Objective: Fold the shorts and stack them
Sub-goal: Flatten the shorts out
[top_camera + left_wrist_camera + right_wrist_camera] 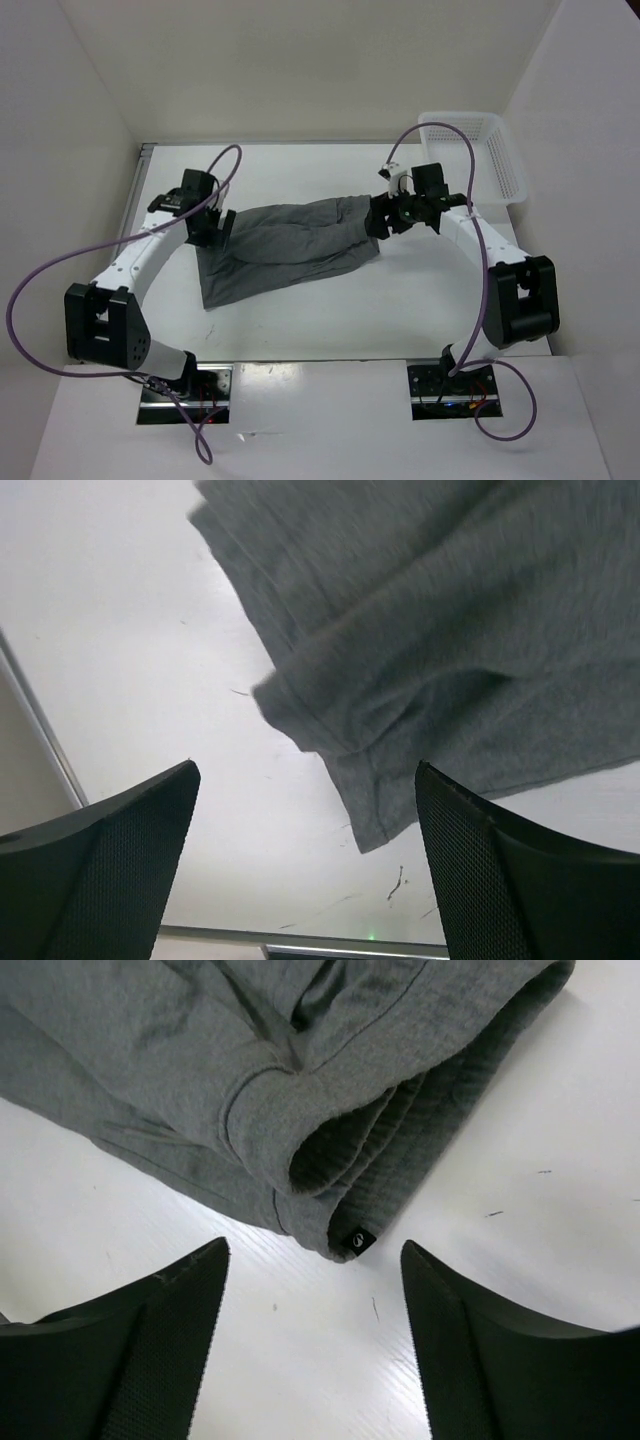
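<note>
Grey shorts (285, 250) flat — both tools spread, empty

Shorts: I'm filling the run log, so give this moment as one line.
shorts: spread out, ungripped | left pincer: open over leg hem | right pincer: open over waistband

No words or numbers can be read in any view. The only marking is a small black tag (353, 1243), seen from the right wrist camera. It sits at the corner of the ribbed waistband (440, 1110) of the shorts (150, 1050), where the folded edge lies on the worktop (520, 1260). The tag bears a tiny white round emblem, too small to make out as a letter or a brand.
</note>
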Controlling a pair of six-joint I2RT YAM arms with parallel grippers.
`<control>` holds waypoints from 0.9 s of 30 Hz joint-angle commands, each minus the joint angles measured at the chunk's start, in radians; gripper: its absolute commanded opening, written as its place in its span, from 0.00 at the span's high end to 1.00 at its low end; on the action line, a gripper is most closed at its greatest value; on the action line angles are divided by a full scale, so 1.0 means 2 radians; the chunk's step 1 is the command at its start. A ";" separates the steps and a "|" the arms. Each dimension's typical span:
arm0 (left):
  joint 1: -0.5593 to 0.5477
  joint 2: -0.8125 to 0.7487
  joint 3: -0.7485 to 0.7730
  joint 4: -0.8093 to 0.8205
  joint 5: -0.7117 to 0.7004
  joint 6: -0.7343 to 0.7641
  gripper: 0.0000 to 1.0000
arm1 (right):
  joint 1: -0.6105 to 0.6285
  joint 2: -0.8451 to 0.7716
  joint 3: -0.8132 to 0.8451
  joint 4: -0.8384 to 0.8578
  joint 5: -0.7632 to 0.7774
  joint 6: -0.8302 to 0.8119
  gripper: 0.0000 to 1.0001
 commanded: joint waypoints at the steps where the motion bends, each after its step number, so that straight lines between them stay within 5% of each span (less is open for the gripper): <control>1: 0.029 0.039 0.052 0.006 0.019 0.001 0.05 | 0.001 -0.023 0.004 0.036 -0.011 0.034 0.27; 6: 0.072 0.133 0.084 -0.021 0.071 0.001 0.19 | 0.001 0.007 0.030 0.059 -0.025 0.079 0.31; 21: 0.121 0.205 0.132 -0.069 0.265 0.001 0.18 | 0.001 0.125 0.083 0.100 -0.046 0.150 0.30; 27: 0.121 0.223 0.125 -0.073 0.282 0.001 0.36 | 0.001 0.164 0.110 0.111 -0.051 0.172 0.42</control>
